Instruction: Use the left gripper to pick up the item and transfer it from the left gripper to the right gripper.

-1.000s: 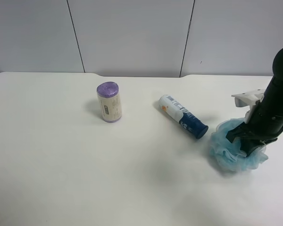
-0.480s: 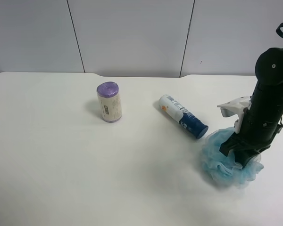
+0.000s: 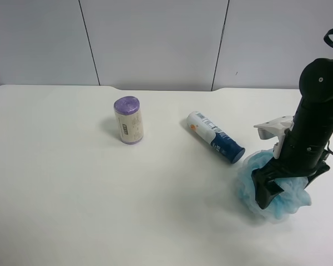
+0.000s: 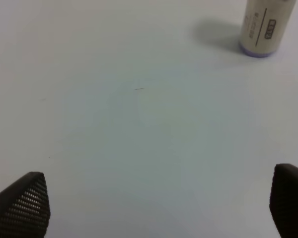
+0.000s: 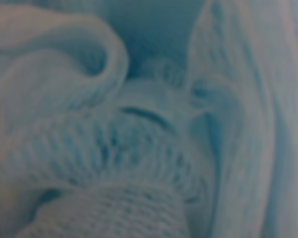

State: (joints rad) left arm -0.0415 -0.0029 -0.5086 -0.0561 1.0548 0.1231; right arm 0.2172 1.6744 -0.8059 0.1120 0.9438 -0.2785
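The item, a ruffled light blue mesh pouf (image 3: pixel 291 204), is at the right side of the white table. The arm at the exterior high view's right comes down onto it, and its black right gripper (image 3: pixel 288 185) is sunk into the mesh, with one finger (image 3: pixel 265 191) showing on the pouf's left side. The right wrist view is filled by blurred blue mesh (image 5: pixel 149 119), and no jaws show there. My left gripper (image 4: pixel 159 203) is open and empty over bare table. Only its two black fingertips (image 4: pixel 20 203) show. It is out of the exterior high view.
A purple-topped cylinder roll (image 3: pixel 127 119) stands upright at the table's middle left and also shows in the left wrist view (image 4: pixel 264 27). A white-and-navy tube (image 3: pixel 215 137) lies on its side just left of the pouf. A grey panelled wall runs behind the table's far edge.
The right arm has shifted left and toward the table's front, and the pouf has moved with it. The roll and the tube have not moved.
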